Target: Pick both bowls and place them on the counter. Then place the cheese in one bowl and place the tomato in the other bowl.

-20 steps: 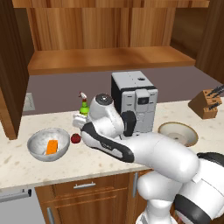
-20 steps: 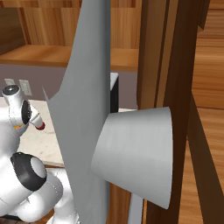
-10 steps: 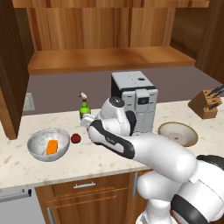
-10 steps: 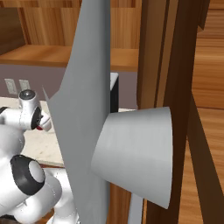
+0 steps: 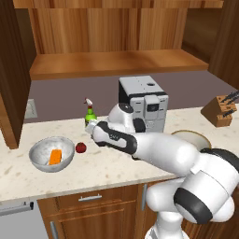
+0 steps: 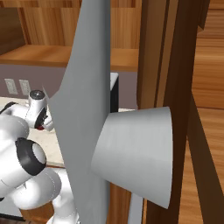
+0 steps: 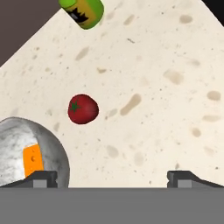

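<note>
1. On the desk (image 5: 116, 168) in the left base view: grey-white marbled bowl (image 5: 51, 153) at the left, holding the orange cheese (image 5: 55, 157), long axis running roughly from near edge toward the back wall; which end is the point, cannot tell. Tomato (image 5: 80, 148) just right of that bowl, apart from it, resting on the stone. Green spray bottle (image 5: 89, 114) upright behind it, coffee machine (image 5: 143, 103) further right, knife block (image 5: 221, 110) at the far right. Beige-tan bowl (image 5: 189, 137) partly hidden behind the white arm. Gripper (image 5: 90, 129) above and right of the tomato, near the bottle's base.

2. At the left edge of the right base view: arm's wrist against the desk (image 6: 43, 144); large grey panel (image 6: 87, 109) and wooden cabinet post (image 6: 164, 87) blocking most else.

3. Seen from the hand view: fingers (image 7: 43, 177) spread wide, released, grasping nothing. Tomato (image 7: 82, 108) between them and further ahead, green stem mark facing left. Marbled bowl (image 7: 30, 153) at lower left with the cheese (image 7: 33, 160) inside, long axis up-down in this view. Bottle (image 7: 83, 12) at the top.
</note>
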Robot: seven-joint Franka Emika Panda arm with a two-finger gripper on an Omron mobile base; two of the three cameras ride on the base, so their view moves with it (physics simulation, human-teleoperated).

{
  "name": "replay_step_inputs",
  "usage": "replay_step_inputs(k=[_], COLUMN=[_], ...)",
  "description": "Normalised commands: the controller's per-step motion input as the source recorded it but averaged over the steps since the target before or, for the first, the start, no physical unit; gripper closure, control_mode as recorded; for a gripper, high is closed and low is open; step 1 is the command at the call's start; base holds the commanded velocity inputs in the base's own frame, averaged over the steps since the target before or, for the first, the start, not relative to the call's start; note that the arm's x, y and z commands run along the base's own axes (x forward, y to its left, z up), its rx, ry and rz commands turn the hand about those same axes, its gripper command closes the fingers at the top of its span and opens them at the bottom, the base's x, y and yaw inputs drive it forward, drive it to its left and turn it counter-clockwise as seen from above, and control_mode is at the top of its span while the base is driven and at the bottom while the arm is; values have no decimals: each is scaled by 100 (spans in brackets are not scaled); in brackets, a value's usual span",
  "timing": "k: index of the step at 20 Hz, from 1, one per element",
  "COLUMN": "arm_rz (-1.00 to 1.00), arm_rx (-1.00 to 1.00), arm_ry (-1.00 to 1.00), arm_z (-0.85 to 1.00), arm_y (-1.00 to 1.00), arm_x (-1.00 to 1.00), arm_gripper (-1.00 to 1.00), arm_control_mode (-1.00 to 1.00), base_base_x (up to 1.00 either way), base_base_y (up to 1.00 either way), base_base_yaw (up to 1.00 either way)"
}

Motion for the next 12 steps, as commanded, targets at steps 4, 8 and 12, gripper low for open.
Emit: replay_step_inputs(k=[4,8,12], arm_rz=[0,0,0], arm_rx=[1,0,0], arm_ry=[5,6,4], arm_z=[-8,-13,-16], arm_y=[21,19,21], arm_x=[15,17,23], arm_gripper=[-100,-100,-100], arm_control_mode=[-100,-100,-100], base_base_x=[0,0,0], base_base_y=[0,0,0], base_base_yaw=[0,0,0])
